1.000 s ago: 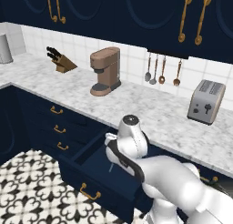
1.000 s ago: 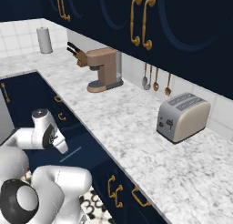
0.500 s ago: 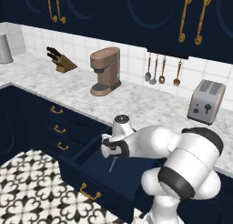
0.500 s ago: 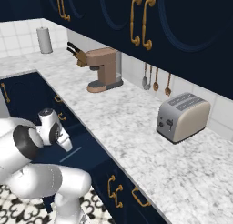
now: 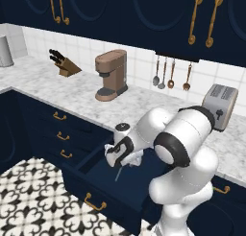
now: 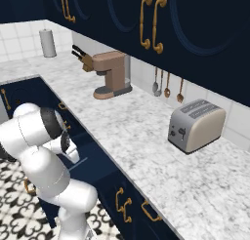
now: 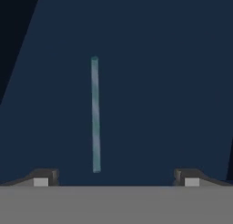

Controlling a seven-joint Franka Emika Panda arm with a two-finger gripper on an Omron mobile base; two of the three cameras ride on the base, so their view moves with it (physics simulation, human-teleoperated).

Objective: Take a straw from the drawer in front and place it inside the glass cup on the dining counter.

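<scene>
Straw [image 7: 95, 114]: lies flat on the dark blue floor of the open drawer [image 5: 103, 180], a thin pale bluish stick running from upper centre to lower centre of the hand view, slightly left of the frame's middle. In the left base view it shows as a short pale sliver [image 5: 117, 173] at centre frame, just below my gripper [image 5: 121, 159]; in the right base view it is a faint line [image 6: 78, 163] at lower left, on the drawer floor beside my wrist. Fingers: spread as wide as they go, nothing between them. The two tips [image 7: 43, 178] sit at bottom left and bottom right of the hand view, with the straw's near end between them, closer to the left tip. No contact with the straw yet, as far as I can tell. Step in hand, by my reading: the approach to the pick, hand poised inside the drawer above the straw; the lift and the carry are not begun. Next move, as I judge it: shift a little so the straw sits midway between the tips, come straight down to the drawer floor, then close fully, since the stick is far slimmer than my fingers. Risk: it may roll or slip aside as I close. The straw's long axis runs across my closing line, which suits a pinch.
</scene>
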